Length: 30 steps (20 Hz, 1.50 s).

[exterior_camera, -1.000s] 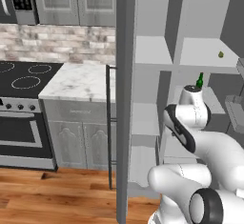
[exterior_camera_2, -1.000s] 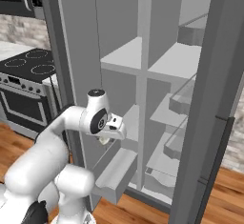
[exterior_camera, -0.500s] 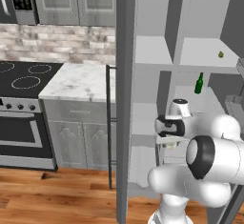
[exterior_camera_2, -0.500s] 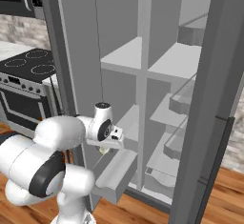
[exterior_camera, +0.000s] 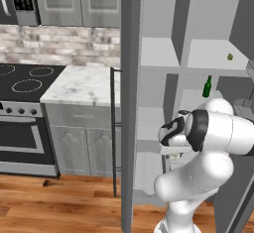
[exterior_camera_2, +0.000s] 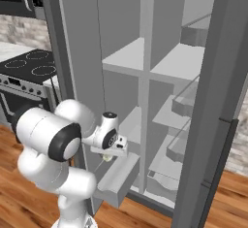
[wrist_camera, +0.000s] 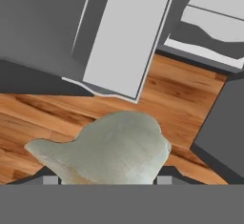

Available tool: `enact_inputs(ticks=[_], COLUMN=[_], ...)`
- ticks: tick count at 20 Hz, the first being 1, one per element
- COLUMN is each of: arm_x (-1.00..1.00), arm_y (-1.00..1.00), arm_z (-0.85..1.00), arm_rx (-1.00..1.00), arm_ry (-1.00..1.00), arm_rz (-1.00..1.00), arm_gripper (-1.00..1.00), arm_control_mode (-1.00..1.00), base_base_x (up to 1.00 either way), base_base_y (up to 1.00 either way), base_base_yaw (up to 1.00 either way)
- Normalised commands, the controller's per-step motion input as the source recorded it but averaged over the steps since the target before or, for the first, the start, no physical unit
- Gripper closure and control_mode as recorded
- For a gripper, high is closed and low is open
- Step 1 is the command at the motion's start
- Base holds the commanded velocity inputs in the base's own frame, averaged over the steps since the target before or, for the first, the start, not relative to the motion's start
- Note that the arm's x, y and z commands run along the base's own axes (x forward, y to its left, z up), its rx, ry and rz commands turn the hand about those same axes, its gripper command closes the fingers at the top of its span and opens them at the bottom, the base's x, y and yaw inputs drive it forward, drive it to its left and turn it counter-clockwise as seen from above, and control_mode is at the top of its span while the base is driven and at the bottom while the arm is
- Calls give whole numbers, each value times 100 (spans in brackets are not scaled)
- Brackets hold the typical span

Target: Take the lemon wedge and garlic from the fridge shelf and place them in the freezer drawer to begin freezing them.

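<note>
My gripper (exterior_camera_2: 109, 155) is shut on the garlic (wrist_camera: 109, 149), an off-white bulb that bulges between the two fingertips in the hand view. It hangs just above the near end of the freezer drawer (exterior_camera_2: 118, 178), a light grey tray pulled out of the fridge. Seen from the hand, the freezer drawer (wrist_camera: 128, 37) lies ahead, beyond the bulb. From the left base, the garlic (exterior_camera: 173, 156) peeks out under the gripper (exterior_camera: 173, 152). The lemon wedge (exterior_camera: 229, 56) is a tiny yellow-green chunk on the upper right fridge shelf.
A dark green bottle (exterior_camera: 207, 87) stands on the shelf below the lemon wedge. The open fridge door (exterior_camera_2: 80, 62) rises left of the arm. Wooden floor (wrist_camera: 181, 89) lies under the drawer's front. A stove (exterior_camera: 25, 78) and marble counter (exterior_camera: 79, 86) are to the left.
The arm has folded lower and the gripper has come down a little with the garlic, toward the drawer's front. Its grip has not changed.
</note>
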Motion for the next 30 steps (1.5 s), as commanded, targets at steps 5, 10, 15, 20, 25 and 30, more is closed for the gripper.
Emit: enact_inputs(ticks=[5,10,15,20,25,30], arm_x=[6,23,26,26,32,21], arm_y=[11,16,21,6,-1,-3], arm_z=[-49,-49,-60,-57,-57,-50], arm_rx=[0,0,-1,-1,0,0], arm_ry=[0,0,0,0,0,0], arm_rz=[0,0,0,0,0,0], arm_gripper=[100,100,100,100,100,100], arm_control_mode=[-100,-100,-100,-100,-100,-100], base_base_x=[0,0,0,0,0,0], base_base_y=[0,0,0,0,0,0], base_base_yaw=[0,0,0,0,0,0])
